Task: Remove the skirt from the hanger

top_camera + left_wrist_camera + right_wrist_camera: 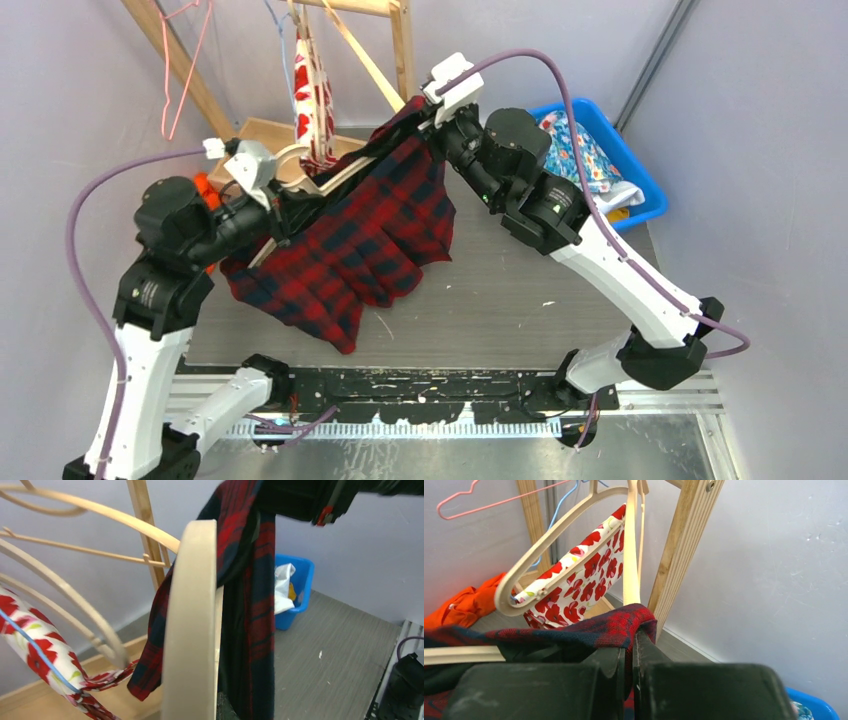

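Showing grey tabletop point(520, 300) under skirt point(350, 250) | lilac walls point(760, 120) | blue bin point(645, 180) right

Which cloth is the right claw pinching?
The red-and-navy checked skirt, pinched in the right claw; the flowery cloth hangs behind, and the orange cloth lies apart.

skirt point(355, 240): red/navy plaid, spread in a loose sheet, held up off the desk. Top corner of the waist edge is pinched in the right hand point(432, 118), fingers closed on the fabric. Cloth sags from there down-left, lowest tip pointing at the near desk edge; can't tell if it touches.
hanger point(192, 620): pale curved wood, tilted. Left wrist view shows it rising straight out of the closed left hand point(272, 215), with the skirt draped over its upper part and hanging on both sides. Skirt not off the hanger.
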{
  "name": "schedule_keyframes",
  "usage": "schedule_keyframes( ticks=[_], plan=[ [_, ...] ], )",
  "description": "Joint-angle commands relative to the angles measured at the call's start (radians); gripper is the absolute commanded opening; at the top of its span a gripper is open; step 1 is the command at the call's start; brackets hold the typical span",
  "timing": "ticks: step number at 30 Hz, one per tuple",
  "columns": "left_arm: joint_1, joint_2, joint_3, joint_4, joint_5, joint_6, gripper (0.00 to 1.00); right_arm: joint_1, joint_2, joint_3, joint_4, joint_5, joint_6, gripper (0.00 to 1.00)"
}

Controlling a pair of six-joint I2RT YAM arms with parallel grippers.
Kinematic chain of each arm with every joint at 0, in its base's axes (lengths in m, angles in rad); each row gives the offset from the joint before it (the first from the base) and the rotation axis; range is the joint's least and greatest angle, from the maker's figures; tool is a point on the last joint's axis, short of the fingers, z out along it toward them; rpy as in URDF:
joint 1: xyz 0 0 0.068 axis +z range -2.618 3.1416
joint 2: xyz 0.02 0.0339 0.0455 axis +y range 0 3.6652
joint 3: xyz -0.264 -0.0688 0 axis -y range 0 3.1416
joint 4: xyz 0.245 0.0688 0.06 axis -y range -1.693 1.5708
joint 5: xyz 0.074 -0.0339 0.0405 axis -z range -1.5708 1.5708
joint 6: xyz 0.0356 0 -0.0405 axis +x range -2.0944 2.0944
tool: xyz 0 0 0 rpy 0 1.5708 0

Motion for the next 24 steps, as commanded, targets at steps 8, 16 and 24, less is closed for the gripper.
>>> schedule_keyframes(
  ticks=[8,16,24],
  plan=[
    [-0.001,0.037,-0.051,-0.068,0.052,0.007,0.00,-0.033,-0.005,0.141,0.159,0.078,0.003,0.01],
    [-0.002,-0.079,0.010,-0.205,-0.030,0.042,0.00,-0.034,0.013,0.090,0.232,0.154,-0.049,0.01],
    [-0.001,-0.169,0.093,-0.334,-0.094,0.064,0.00,-0.034,0.026,0.065,0.264,0.205,-0.088,0.01]
  ],
)
